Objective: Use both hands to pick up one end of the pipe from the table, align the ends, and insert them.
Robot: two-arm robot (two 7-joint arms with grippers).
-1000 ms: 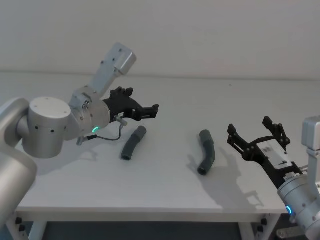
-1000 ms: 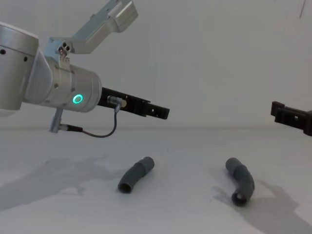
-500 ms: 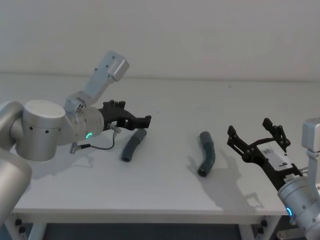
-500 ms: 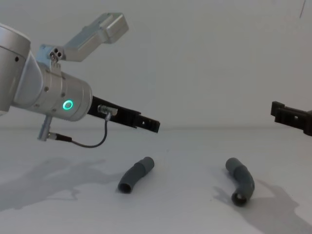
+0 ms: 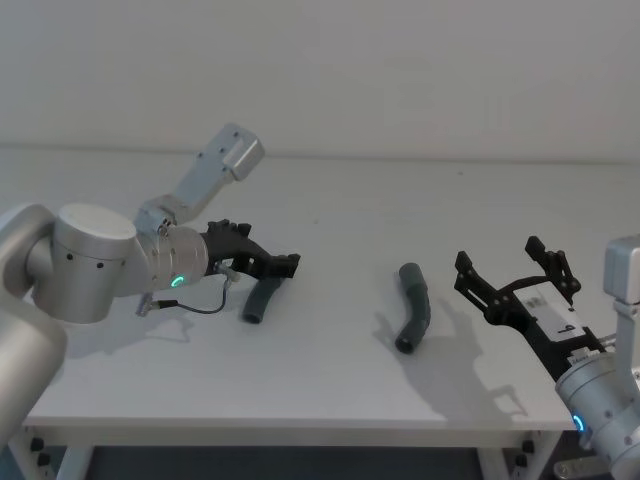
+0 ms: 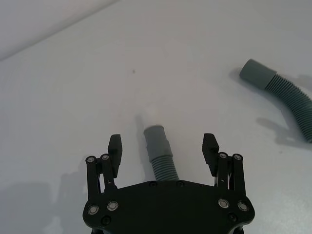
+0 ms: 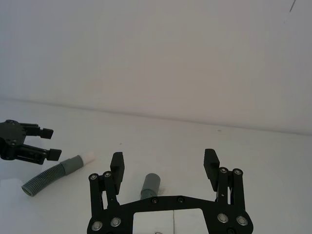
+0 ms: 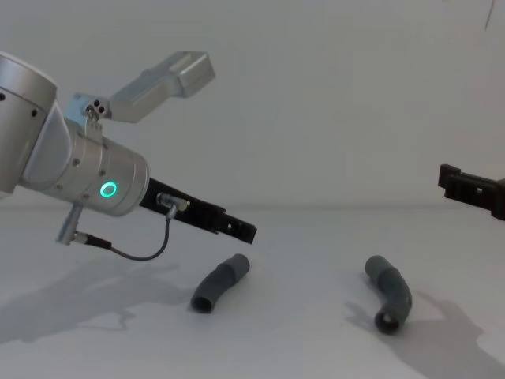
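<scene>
A plain matte white wall [image 5: 400,70] rises beyond the left claw [image 5: 292,264] and the right claw [image 5: 496,251]. A thin dark slanted line [image 8: 488,14] marks it high above the right claw. Dark grey floor [image 5: 280,465] shows low down, on the near side of both claws.

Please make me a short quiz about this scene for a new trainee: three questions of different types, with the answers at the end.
1. True or false: the open left hand hovers above the left pipe piece.
2. Fill in: the right hand is ____ (open or shut).
3. Where does the right pipe piece lie? A) on the table B) in the right hand C) joined to the left pipe piece
Key: 1 true; 2 open; 3 A.
</scene>
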